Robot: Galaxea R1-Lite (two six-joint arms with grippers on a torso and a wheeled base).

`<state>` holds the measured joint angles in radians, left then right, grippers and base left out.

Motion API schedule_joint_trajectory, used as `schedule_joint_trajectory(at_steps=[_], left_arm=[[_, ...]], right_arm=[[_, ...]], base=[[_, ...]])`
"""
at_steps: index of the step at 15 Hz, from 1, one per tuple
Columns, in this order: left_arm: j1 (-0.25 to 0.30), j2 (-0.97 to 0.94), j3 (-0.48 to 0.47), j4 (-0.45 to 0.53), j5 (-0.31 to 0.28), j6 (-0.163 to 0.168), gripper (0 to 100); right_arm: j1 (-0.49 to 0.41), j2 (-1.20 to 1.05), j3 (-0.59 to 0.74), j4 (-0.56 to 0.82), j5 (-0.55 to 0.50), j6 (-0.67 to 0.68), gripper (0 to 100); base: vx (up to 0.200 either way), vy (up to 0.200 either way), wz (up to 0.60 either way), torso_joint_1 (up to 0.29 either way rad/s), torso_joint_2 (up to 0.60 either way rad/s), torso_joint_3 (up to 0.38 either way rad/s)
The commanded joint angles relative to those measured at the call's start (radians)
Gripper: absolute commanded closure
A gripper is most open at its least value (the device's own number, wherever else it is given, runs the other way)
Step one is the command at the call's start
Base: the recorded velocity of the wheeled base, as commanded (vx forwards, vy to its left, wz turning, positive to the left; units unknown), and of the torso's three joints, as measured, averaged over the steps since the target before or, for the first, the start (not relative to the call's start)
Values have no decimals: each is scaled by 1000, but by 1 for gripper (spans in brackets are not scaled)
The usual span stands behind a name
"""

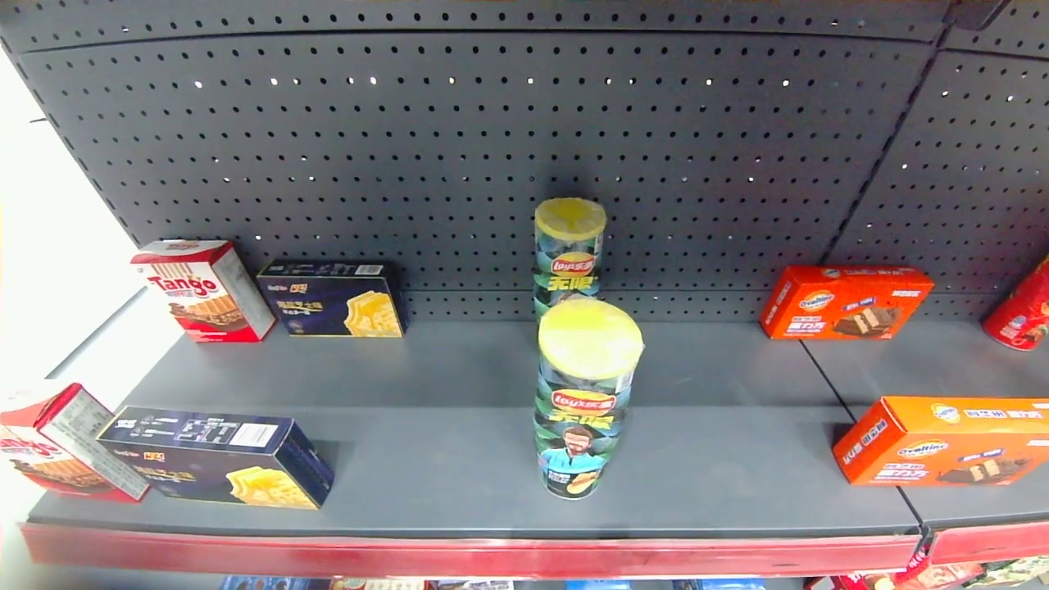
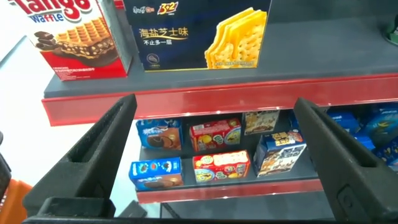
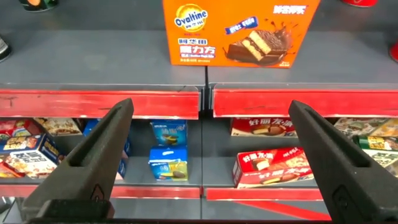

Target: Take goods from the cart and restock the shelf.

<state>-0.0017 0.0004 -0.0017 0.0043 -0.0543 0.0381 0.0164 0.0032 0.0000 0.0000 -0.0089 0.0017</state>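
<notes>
Two chip cans with yellow lids stand upright on the grey shelf (image 1: 721, 459), one at the front (image 1: 583, 399) and one behind it (image 1: 569, 250) by the pegboard. My left gripper (image 2: 214, 155) is open and holds nothing, hanging in front of the shelf's red front edge below a dark blue cracker box (image 2: 198, 32) and a red wafer box (image 2: 74, 36). My right gripper (image 3: 211, 155) is open too, with nothing between its fingers, in front of the shelf edge below an orange chocolate box (image 3: 239, 31).
Wafer and cracker boxes (image 1: 217, 455) fill the shelf's left side, front and back. Orange boxes (image 1: 942, 438) lie on the right, and a red can (image 1: 1020, 311) at the far right. Lower shelves (image 2: 217, 158) carry several small snack boxes. Bare shelf lies either side of the cans.
</notes>
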Motion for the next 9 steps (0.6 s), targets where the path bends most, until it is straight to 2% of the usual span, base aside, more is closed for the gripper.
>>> schedule_joint_trajectory(at_steps=[1, 9], left_arm=[[0, 0, 0, 0, 1, -4, 0], [0, 0, 0, 0, 1, -3, 0]], right_arm=[[0, 3, 0, 0, 0, 0, 0], [-1, 1, 0, -2, 0, 0, 0]], base=[[-200, 0, 0, 12, 2, 7], [0, 0, 0, 0, 0, 0]])
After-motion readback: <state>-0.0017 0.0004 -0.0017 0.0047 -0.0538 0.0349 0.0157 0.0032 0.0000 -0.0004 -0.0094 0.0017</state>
